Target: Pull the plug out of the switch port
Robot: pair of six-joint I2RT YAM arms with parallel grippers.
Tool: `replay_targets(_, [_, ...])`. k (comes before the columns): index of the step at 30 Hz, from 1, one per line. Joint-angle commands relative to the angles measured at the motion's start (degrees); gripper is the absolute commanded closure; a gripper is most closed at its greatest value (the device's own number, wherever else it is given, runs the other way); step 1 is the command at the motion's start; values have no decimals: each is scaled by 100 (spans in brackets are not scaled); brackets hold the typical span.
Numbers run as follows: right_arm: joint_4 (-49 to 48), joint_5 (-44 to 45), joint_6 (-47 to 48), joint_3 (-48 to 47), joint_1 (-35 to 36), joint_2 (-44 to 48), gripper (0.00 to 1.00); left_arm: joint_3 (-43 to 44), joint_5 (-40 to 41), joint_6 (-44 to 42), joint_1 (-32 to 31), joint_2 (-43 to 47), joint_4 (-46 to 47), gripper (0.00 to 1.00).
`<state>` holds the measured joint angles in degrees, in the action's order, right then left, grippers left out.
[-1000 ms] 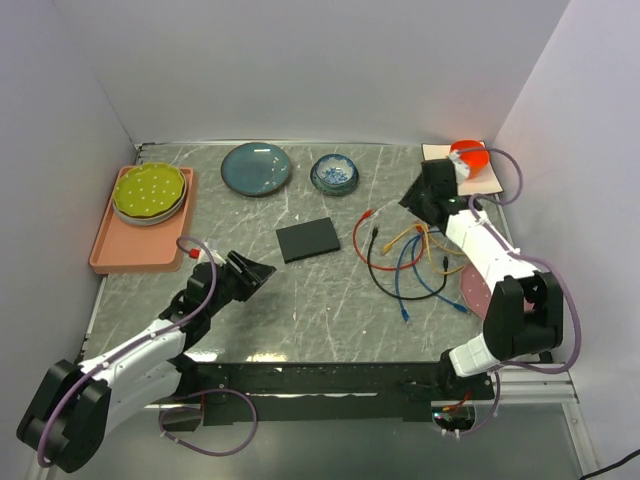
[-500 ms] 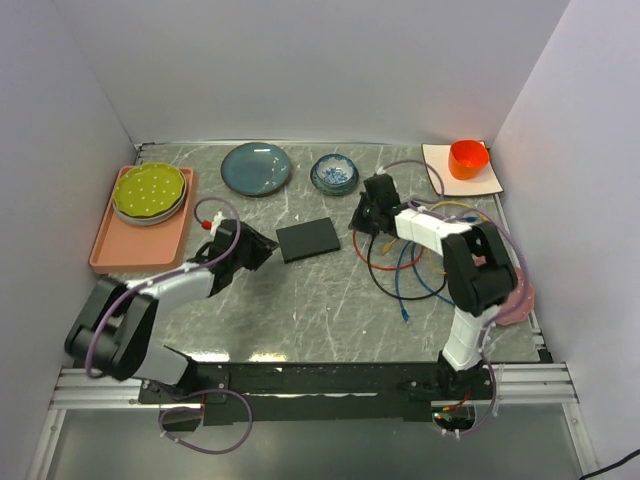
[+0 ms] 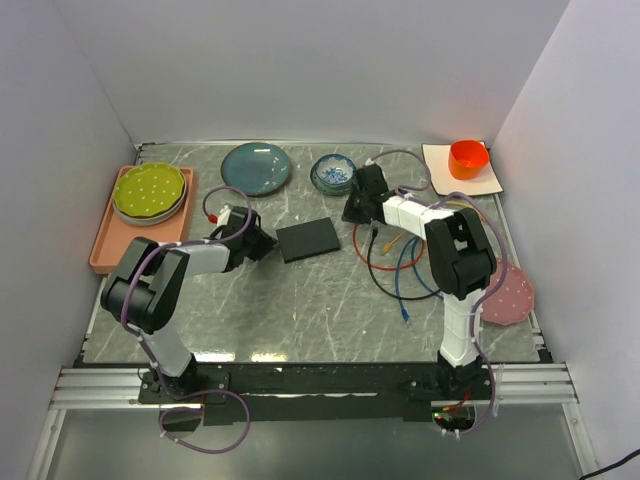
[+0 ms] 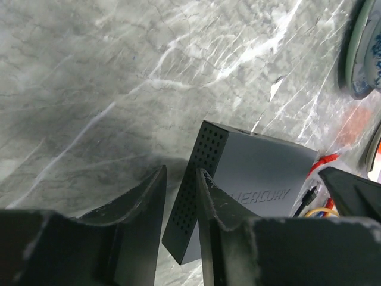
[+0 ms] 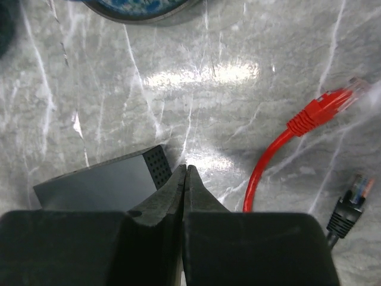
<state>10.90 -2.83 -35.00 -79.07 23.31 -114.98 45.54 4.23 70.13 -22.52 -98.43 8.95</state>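
Your right claw (image 5: 186, 171) is closed tight, fingertip pressed against fingertip with nothing between them. Its tips hang over bare marble just off one corner of the switch (image 5: 101, 185), whose vented short end faces them. You cannot tell whether they touch it. On the claw's other side a red cable (image 5: 280, 143) curves away, its plug lying loose on the table. A black plug (image 5: 347, 215) lies loose a little beyond it.

Your left claw (image 4: 181, 176) has a narrow gap between its jaws. The switch's (image 4: 256, 179) other short end, dotted with vent holes, shows through that gap and just past the tips. This view does not settle whether either finger touches it.

From above, you see the switch (image 3: 308, 239) lying flat near the middle of the table, between the two claws. The left claw (image 3: 262, 243) is at its left end and the right claw (image 3: 353, 208) is by its far right corner. This view also shows the tangle of cables (image 3: 405, 255) spread just right of the switch, and the patterned bowl (image 3: 334, 172) behind the right claw. Only the wrist views show the vent holes. The left one also shows pale lettering on the switch's top face, and the right one shows the meeting fingertips.
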Motion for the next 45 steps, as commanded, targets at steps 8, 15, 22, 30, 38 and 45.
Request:
replay_targets(8, [-87,-341,178,-57,736,-359,100,61,-457,-26,20,-352,220,78])
replay_targets(15, [-448,-271,-6,962,1271,176,100,-632,-537,36,2,157,493,82])
replay_targets(22, [-825,-165,-375,1876,1886,608,100,-1354,-581,-8,-156,939,529,82])
replay_targets(30, [-1370,195,-823,2729,2617,766,100,-1847,-537,-122,-314,1458,529,82])
replay_targets(38, [-1178,502,-728,2704,2714,810,100,-1583,-616,-184,-323,1116,669,82])
replay_targets(45, [-958,573,-595,2572,2609,819,100,-1557,-520,-148,-314,1160,749,80])
